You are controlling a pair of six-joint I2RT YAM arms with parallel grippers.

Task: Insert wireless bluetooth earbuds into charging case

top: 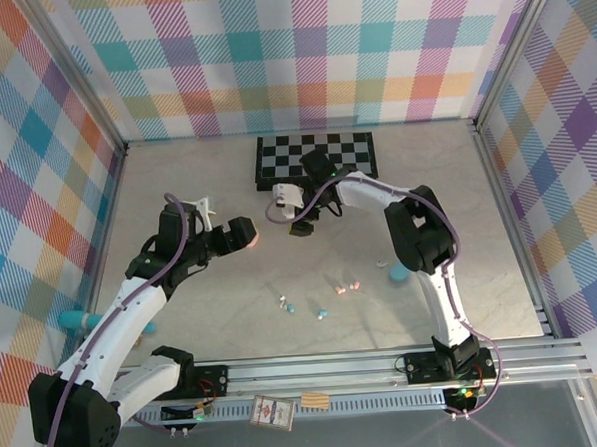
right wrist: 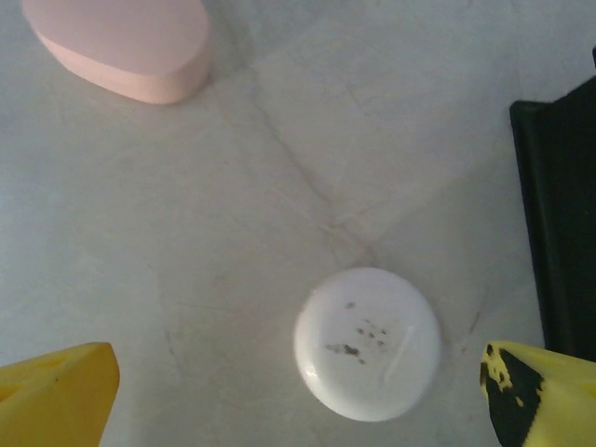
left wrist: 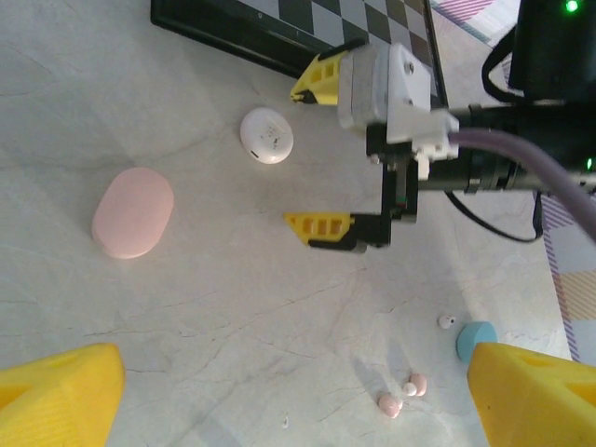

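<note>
My right pincer (left wrist: pixel 296 156) stands wide open with nothing between its fingers, hanging just above the white case (right wrist: pixel 368 343). My left pincer (left wrist: pixel 298 400) is open and empty too, near the pink case (left wrist: pixel 133 212). Both cases look shut. The earbuds (top: pixel 337 290) lie scattered on the table (top: pixel 479 234) toward my bases, well apart from both cases. I judge them very light, hard and slick, apt to skid or flip, so I would pinch one gently across its body. The top view gives the whole scatter. My left wrist camera brings a pink pair (left wrist: pixel 389 405) close, and my right wrist camera gives dark specks on the white lid.
</note>
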